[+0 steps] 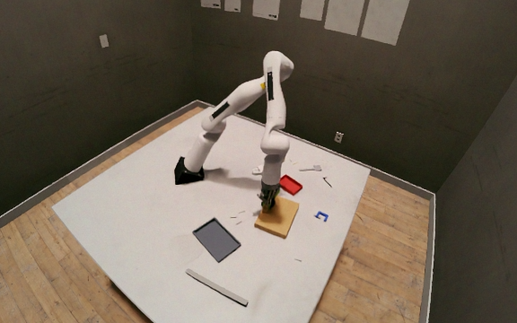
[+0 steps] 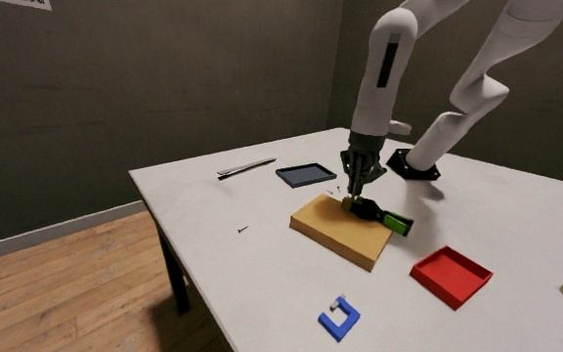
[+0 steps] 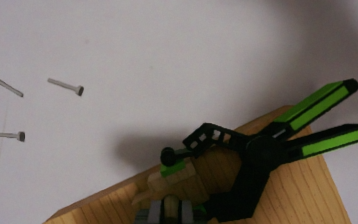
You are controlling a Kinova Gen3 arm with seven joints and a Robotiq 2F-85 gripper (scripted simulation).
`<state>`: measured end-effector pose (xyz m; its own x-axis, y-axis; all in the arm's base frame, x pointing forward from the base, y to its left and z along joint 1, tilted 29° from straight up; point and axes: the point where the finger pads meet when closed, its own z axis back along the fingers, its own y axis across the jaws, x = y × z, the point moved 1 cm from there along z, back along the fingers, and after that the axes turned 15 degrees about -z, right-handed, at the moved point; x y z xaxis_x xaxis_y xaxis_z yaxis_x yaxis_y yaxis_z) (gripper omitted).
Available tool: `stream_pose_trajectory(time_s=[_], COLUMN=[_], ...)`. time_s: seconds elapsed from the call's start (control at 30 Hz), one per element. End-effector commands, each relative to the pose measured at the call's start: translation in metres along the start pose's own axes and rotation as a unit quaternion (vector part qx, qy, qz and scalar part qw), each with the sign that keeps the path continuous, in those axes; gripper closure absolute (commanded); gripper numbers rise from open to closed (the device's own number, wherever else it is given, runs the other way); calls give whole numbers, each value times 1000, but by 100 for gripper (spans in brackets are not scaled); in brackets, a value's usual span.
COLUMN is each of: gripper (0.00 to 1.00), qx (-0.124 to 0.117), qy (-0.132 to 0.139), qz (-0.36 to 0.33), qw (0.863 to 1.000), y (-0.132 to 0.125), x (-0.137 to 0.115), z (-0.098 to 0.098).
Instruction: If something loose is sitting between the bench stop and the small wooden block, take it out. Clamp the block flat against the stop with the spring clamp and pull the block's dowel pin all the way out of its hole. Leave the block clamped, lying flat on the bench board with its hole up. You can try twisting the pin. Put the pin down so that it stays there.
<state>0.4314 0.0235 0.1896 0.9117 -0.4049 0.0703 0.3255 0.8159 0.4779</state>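
The bench board [image 1: 281, 222] [image 2: 330, 225] [image 3: 305, 185] carries the stop [image 3: 157, 181] and the small wooden block [image 3: 194, 191] near one edge. The black and green spring clamp [image 2: 367, 210] [image 3: 264, 152] reaches across both, one green pad against the stop and the other jaw on the block's far side. My gripper [image 1: 267, 208] [image 2: 354, 196] [image 3: 171, 214] is over the block, shut on the dowel pin [image 3: 171, 204], whose round top shows between the fingertips. A thin pale strip juts out left of the block; what it belongs to is unclear. The hole is hidden.
Several loose screws, one [image 3: 66, 86] among them, lie beside the board; another [image 1: 298, 260] [image 2: 242, 229] lies farther off. A grey tray [image 1: 217, 240] [image 2: 306, 175], a red tray [image 1: 291, 185] [image 2: 450, 276], a blue clamp [image 1: 322, 213] [image 2: 330, 329] and a long bar [image 1: 217, 288] surround it.
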Motion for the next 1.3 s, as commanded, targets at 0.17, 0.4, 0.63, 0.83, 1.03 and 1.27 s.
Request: stream_pose_trajectory(time_s=[0.17,0.4,0.63,0.83,1.03,1.27], gripper=[90,90,90,90,90,90], qx=[1,1,1,1,1,0], qy=[-3,-3,-3,-3,-3,-3], qz=[25,47,66,81,99,114], qw=[1000,999,998,997,995,994], y=[1,1,1,1,1,1], x=[2,2,2,2,2,2], z=[3,3,3,3,3,3])
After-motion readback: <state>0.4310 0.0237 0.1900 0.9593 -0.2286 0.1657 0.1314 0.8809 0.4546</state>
